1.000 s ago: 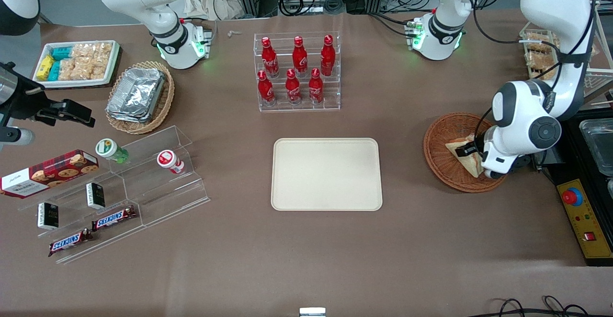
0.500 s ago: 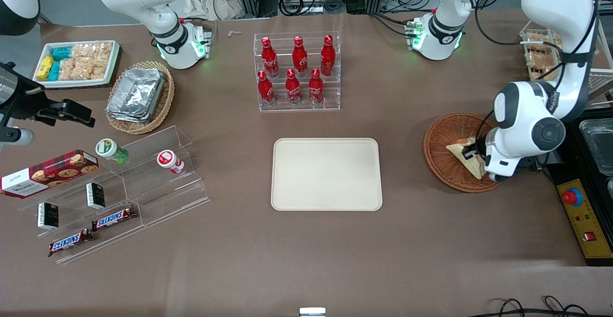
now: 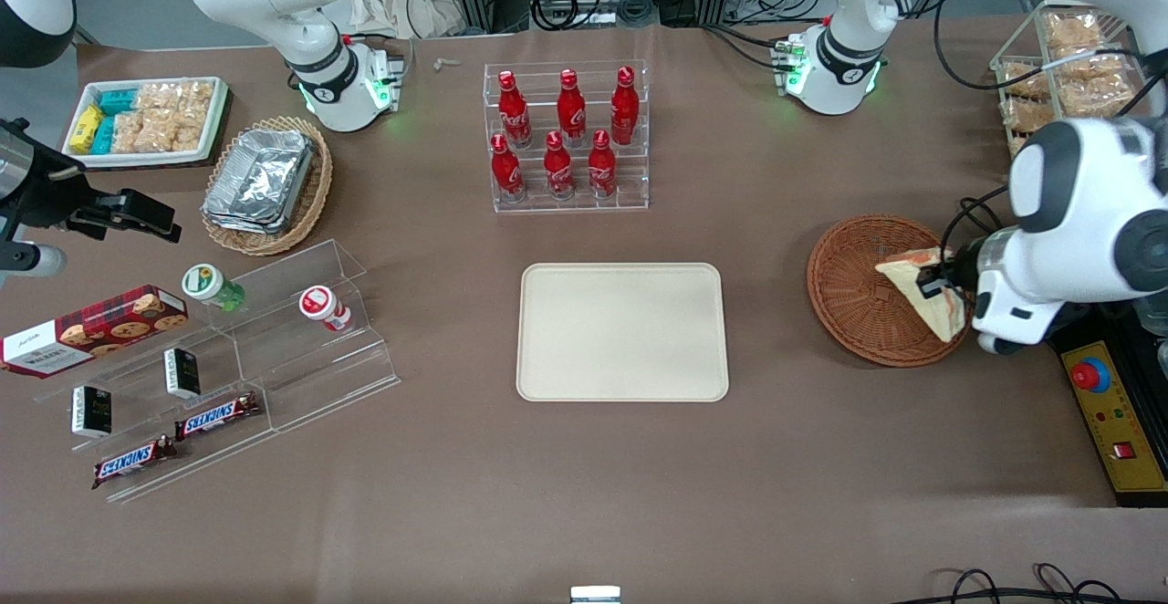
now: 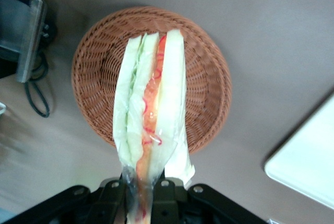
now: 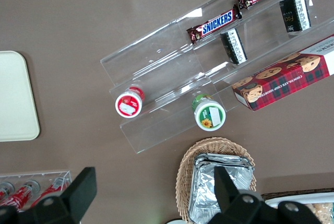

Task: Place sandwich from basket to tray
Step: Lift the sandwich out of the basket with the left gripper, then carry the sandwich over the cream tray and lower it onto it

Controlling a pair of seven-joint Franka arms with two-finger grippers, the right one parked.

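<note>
At the right edge of the front view, the gripper (image 3: 933, 283) is holding the sandwich (image 3: 923, 298) above the basket (image 3: 858, 298), its jaws clamped on it; the tray (image 3: 623, 331) is lying at the counter's centre.

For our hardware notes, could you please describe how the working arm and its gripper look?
The left arm has glossy white rounded shells with dark grey joint caps, and black cables loop beside its wrist. Its gripper has black fingers. The arm's base glows with green lights.
</note>
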